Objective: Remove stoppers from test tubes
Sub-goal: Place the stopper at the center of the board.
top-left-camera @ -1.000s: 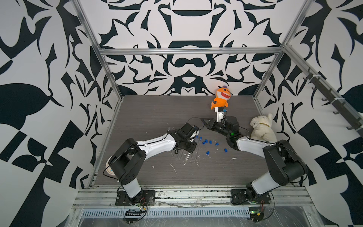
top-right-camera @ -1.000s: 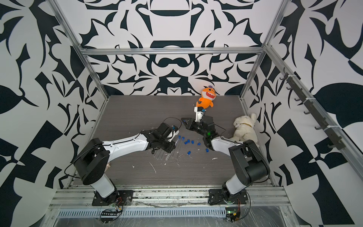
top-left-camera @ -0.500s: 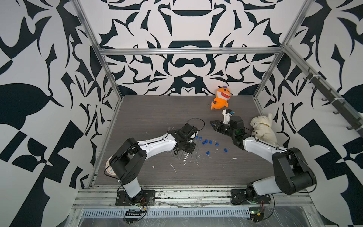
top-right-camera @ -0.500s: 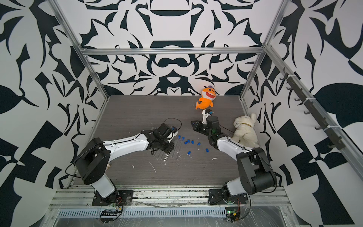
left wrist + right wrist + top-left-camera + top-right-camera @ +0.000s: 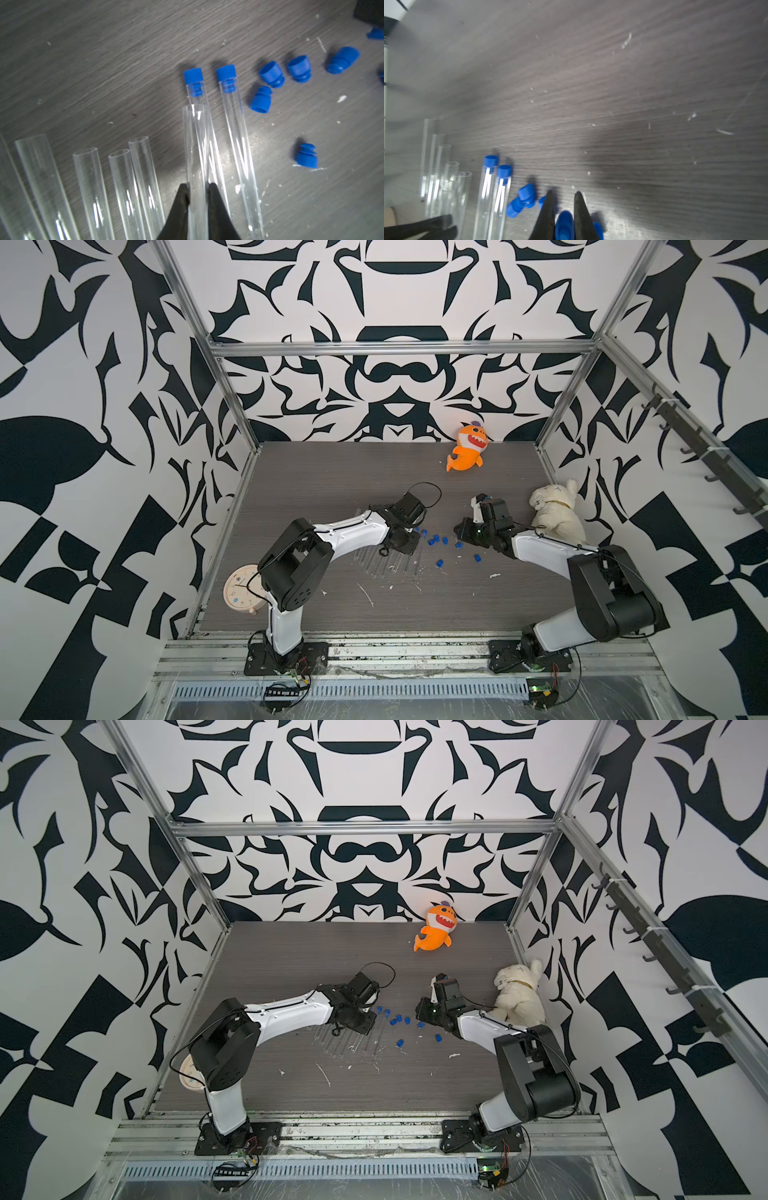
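Finishing one pull: our left jaws clamp bare test tube [image 5: 196,149], right jaws pinch freed stopper [image 5: 564,224]. Two stoppered tubes [image 5: 422,539] lie mid-frame in top view; next we drop stopper, re-grip those.

Black-and-white patterned walls [image 5: 395,302], grey wood-grain floor [image 5: 332,472]

No text, label, brand or number is showing legibly in any view. The clock [image 5: 237,591] is showing a dial in a top view, but its marks are coming out too small to read.
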Controlling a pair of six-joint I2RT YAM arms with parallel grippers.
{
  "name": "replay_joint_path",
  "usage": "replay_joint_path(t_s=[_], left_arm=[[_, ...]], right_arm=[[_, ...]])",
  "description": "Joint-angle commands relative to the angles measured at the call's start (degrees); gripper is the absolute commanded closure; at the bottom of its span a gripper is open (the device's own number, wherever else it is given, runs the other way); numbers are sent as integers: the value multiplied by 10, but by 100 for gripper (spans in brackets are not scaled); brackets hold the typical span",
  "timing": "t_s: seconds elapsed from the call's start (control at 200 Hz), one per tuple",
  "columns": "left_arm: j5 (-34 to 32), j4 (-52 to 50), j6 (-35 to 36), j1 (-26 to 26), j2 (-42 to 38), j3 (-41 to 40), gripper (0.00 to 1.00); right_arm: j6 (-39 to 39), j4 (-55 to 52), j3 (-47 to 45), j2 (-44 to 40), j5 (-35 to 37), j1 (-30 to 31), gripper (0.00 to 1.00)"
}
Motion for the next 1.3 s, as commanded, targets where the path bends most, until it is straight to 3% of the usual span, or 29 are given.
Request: replay_joint_path(t_s=[0.0, 0.39, 0.805, 1.295], left_arm=[[-14, -35, -10, 6, 15, 15, 100], [-21, -45, -18, 8, 47, 29, 100], [-18, -41, -22, 8, 44, 24, 78], [-22, -45, -25, 8, 33, 22, 67]], right_arm=[[-12, 4, 4, 6, 12, 2, 100], [-15, 20, -4, 21, 22, 1, 96], [-12, 26, -8, 21, 21, -1, 85], [-11, 28, -12, 22, 23, -4, 78]])
